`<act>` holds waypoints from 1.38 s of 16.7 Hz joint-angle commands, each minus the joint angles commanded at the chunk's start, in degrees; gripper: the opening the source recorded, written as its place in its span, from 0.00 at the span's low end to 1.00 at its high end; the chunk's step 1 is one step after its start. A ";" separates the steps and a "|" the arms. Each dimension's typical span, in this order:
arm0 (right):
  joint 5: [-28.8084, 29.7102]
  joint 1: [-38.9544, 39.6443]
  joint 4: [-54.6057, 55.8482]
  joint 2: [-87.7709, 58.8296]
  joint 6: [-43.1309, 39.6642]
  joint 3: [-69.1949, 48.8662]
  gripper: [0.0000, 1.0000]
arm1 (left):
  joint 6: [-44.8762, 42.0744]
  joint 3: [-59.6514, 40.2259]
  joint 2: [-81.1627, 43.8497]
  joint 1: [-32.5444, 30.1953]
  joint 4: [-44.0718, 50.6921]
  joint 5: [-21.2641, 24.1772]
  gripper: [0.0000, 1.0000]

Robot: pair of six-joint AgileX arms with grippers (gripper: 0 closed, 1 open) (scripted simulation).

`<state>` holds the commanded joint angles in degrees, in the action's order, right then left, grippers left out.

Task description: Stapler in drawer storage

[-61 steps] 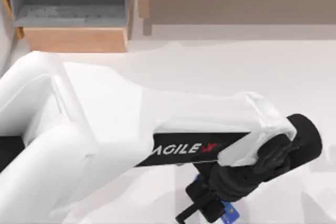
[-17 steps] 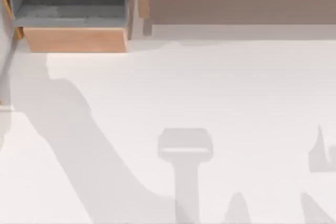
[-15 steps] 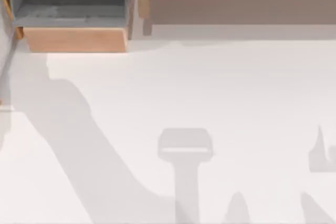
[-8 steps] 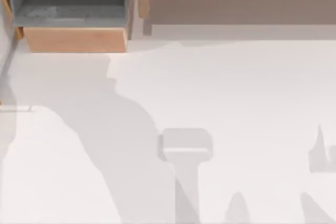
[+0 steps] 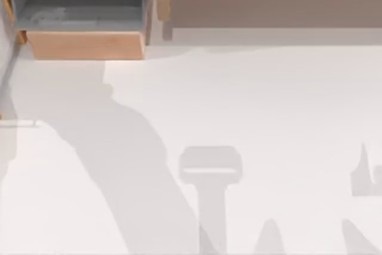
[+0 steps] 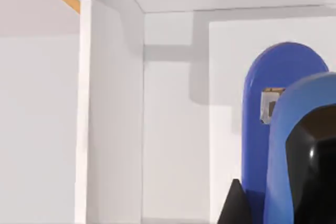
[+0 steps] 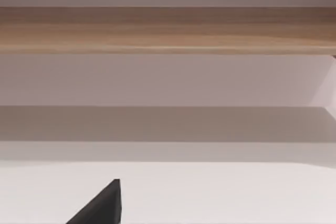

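Drawer [image 5: 83, 45] open at table's far left corner in top view, grey cavity exposed behind tan front panel. Stapler [image 6: 278, 129] close up in left wrist view, long axis pointing away from wrist toward pale walls ahead; one dark fingertip [image 6: 235, 205] beside blue body. Left gripper apparently clamped on stapler, contact not visible. Left arm nearer drawer. Right gripper state: cannot tell.

The stapler [image 6: 273, 129] looks smooth, glossy blue plastic; the drawer [image 5: 83, 45] front is matt tan wood.
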<state>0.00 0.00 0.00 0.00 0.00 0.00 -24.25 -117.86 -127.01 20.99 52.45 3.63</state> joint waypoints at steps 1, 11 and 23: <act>0.00 0.00 0.00 0.00 0.00 0.00 1.00 | 0.48 0.95 -2.28 -0.40 0.88 0.68 0.00; 0.00 0.00 0.00 0.00 0.00 0.00 1.00 | 2.21 4.60 -9.06 -0.08 4.31 1.76 0.08; 0.00 0.00 0.00 0.00 0.00 0.00 1.00 | 2.21 4.60 -9.06 -0.08 4.31 1.76 0.98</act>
<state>0.00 0.00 0.00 0.00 0.00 0.00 -22.04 -113.25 -136.07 20.92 56.77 5.39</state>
